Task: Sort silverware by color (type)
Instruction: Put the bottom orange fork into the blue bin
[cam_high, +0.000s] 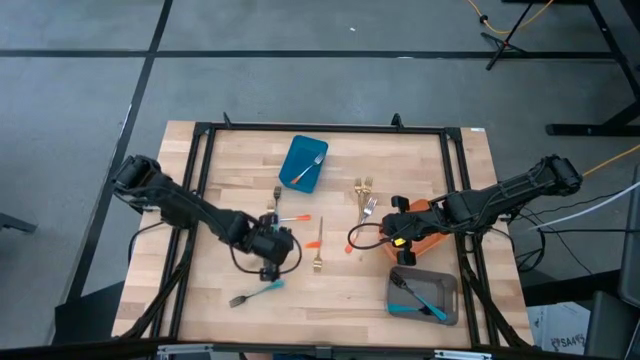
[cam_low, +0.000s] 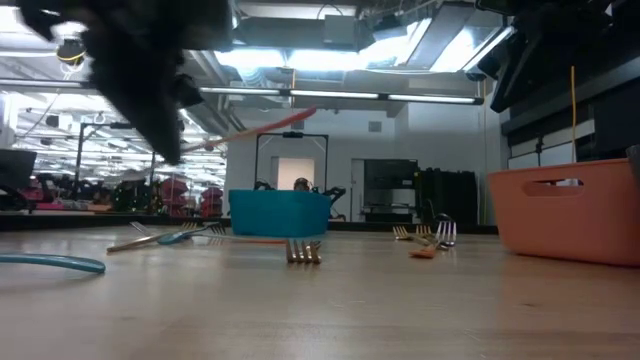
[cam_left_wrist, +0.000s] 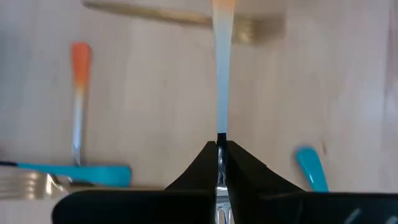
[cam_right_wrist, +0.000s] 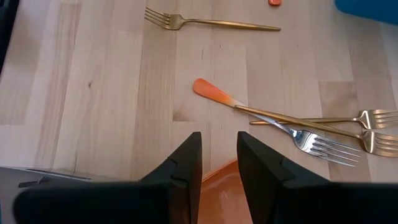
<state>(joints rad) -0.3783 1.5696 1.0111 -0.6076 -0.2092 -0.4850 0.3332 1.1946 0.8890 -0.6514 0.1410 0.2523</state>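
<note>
My left gripper hangs over the table's left middle, shut on an orange-handled fork that also shows raised in the low view. Under and around it lie a gold fork, another orange-handled fork and blue-handled forks, all flat on the wood. My right gripper stands open and empty over the orange container. Before it lie an orange-handled fork and gold forks. My left gripper pinches the orange-handled fork between its two fingertips at the metal neck, close to the tines. The fingers slant down from the table's left. The handle sticks out past them toward the table's right, its orange end higher, and the fork is lifted clear.
A blue container with a fork in it stands at the far middle. The orange container sits at the right, and a grey container with blue-handled pieces sits near right. Crossed forks lie between the two arms.
</note>
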